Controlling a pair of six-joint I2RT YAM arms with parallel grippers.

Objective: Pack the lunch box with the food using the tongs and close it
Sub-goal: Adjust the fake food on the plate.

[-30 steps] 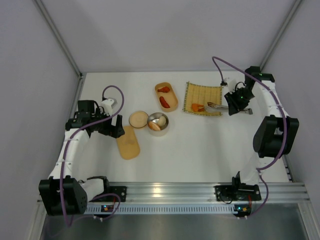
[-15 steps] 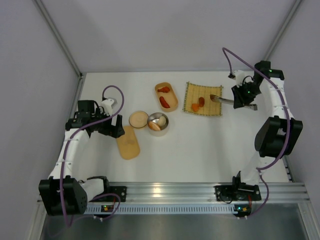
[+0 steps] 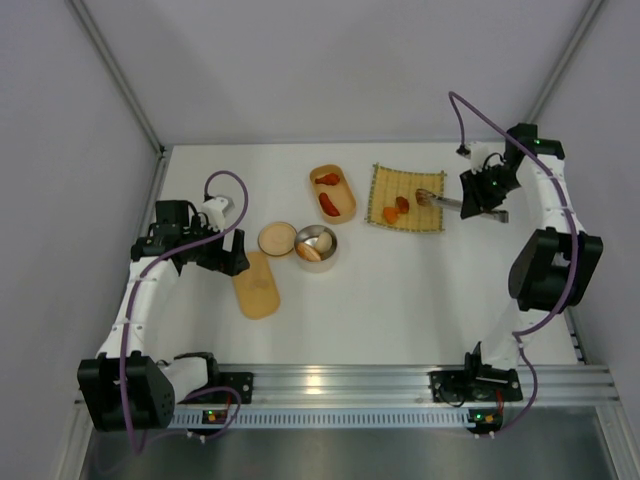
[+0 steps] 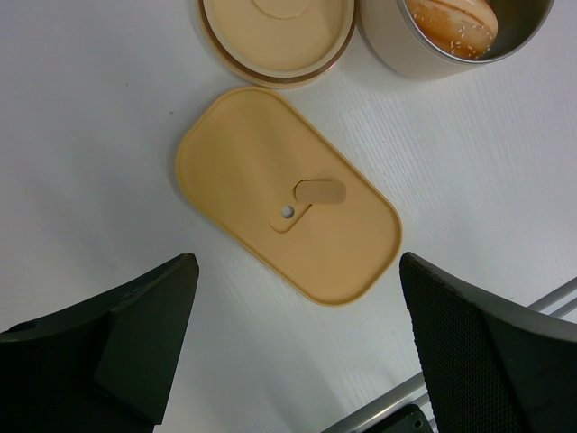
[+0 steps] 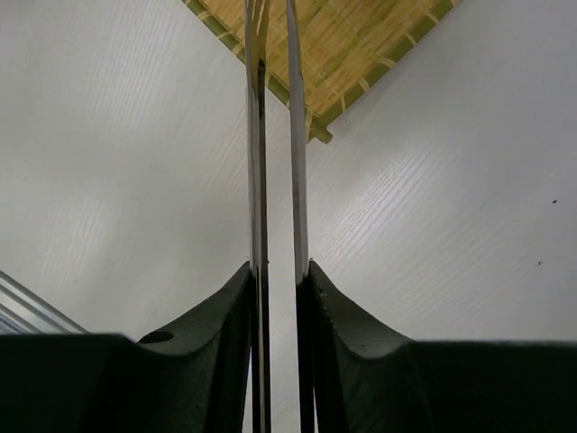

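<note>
The lunch box [image 3: 344, 208], an open orange oval tub, holds two red food pieces [image 3: 327, 202]. Two orange pieces [image 3: 396, 209] lie on the yellow woven mat [image 3: 412, 182] [image 5: 347, 41]. My right gripper [image 3: 478, 200] [image 5: 279, 271] is shut on the silvery tongs [image 3: 447, 201] [image 5: 295, 135], gripping both arms near their rear end. The tips point left over the mat's right part, nothing between them. The box's flat oval lid [image 3: 257, 285] [image 4: 288, 207] lies at left, just below my open left gripper [image 3: 226, 256] [image 4: 296, 266].
A round steel bowl [image 3: 324, 257] [image 4: 388, 54] holds a sesame bun [image 4: 451, 23] and a pale ball. Its round tan lid [image 3: 278, 239] [image 4: 275, 36] lies beside it. The aluminium rail [image 3: 340, 380] runs along the near edge, and walls close the sides.
My right gripper closed on the tongs, lifted them off the mat's right edge and drew back to the right. The orange pieces now lie uncovered. The left arm has not moved.
</note>
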